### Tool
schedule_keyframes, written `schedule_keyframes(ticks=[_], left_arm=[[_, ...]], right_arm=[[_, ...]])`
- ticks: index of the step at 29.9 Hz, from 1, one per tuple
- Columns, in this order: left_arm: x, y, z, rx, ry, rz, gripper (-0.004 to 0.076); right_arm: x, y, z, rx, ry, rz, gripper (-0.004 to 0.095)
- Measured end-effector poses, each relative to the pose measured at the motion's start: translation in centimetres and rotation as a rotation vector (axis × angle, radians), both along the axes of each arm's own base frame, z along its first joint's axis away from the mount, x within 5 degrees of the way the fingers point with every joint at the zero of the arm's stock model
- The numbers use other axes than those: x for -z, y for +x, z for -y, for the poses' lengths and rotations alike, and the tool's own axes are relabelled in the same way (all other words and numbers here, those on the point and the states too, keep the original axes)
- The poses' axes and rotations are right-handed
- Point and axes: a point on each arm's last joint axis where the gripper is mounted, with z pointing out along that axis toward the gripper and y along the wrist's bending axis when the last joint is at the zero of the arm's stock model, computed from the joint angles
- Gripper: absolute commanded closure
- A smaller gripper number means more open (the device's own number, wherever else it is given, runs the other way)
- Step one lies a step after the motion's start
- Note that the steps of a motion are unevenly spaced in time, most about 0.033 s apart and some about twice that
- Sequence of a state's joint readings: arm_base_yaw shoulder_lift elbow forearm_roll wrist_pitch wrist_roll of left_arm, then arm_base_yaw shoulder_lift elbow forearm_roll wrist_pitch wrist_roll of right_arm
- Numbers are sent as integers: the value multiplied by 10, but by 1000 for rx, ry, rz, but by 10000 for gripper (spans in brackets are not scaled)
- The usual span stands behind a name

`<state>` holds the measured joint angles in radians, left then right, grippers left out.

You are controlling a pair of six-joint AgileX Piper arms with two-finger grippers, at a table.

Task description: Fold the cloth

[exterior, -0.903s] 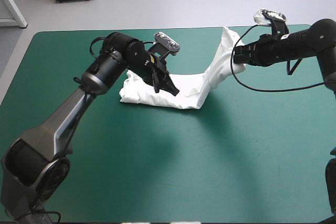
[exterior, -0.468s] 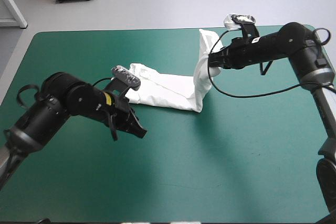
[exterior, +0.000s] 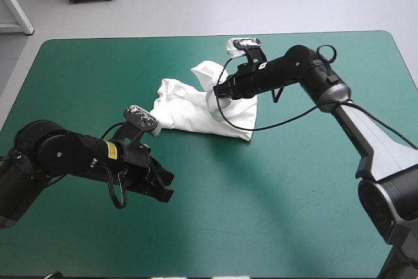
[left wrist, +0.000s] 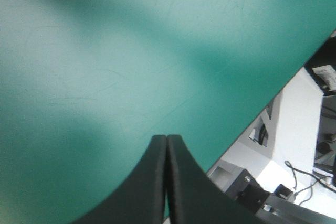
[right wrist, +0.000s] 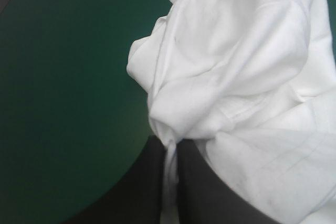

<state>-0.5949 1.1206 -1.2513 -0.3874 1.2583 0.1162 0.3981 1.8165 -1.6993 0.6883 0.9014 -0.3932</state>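
Observation:
The white T-shirt (exterior: 196, 106) lies as a partly folded bundle in the middle of the teal-green table (exterior: 294, 194). My right gripper (exterior: 214, 91) is shut on the T-shirt, holding a bunched flap of it above the bundle's right half. In the right wrist view the T-shirt (right wrist: 241, 77) billows ahead of my right gripper (right wrist: 172, 153), with a pinch of cloth between the black fingers (right wrist: 202, 182). My left gripper (exterior: 164, 189) is shut and empty, high over bare cover in front of the bundle's left end. The left wrist view shows that left gripper (left wrist: 167, 139), teal-green cover, and the white floor and equipment beyond the table edge.
The table's front edge (left wrist: 262, 114) runs slantwise to the right of the left gripper in the left wrist view. Open teal-green cover (exterior: 274, 213) stretches in front of the bundle and to its right.
My right gripper has carried its end of the T-shirt leftward over the bundle. My left arm withdrew toward the table's front left, shut.

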Motion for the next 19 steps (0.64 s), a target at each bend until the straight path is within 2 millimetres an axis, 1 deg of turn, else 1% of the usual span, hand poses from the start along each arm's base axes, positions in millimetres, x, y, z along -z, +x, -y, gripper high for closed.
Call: schedule_keyframes(ticks=[6,10,13,16,19], left_arm=[[-1,-2,2,9,-32,-22,746],[-1,-2,3,9,-35,-22,746],[-1,-2,3,9,-35,-23,746],[-1,-2,3,9,-35,-23,746],[-2,-2,3,9,-37,-24,746]], right_arm=[[15,15,-31,-33,8,10,924],[24,33,-46,-40,32,10,924],[37,43,-60,-61,43,-17,924],[51,47,-76,-96,36,-62,924],[65,44,-92,-138,24,-107,924]])
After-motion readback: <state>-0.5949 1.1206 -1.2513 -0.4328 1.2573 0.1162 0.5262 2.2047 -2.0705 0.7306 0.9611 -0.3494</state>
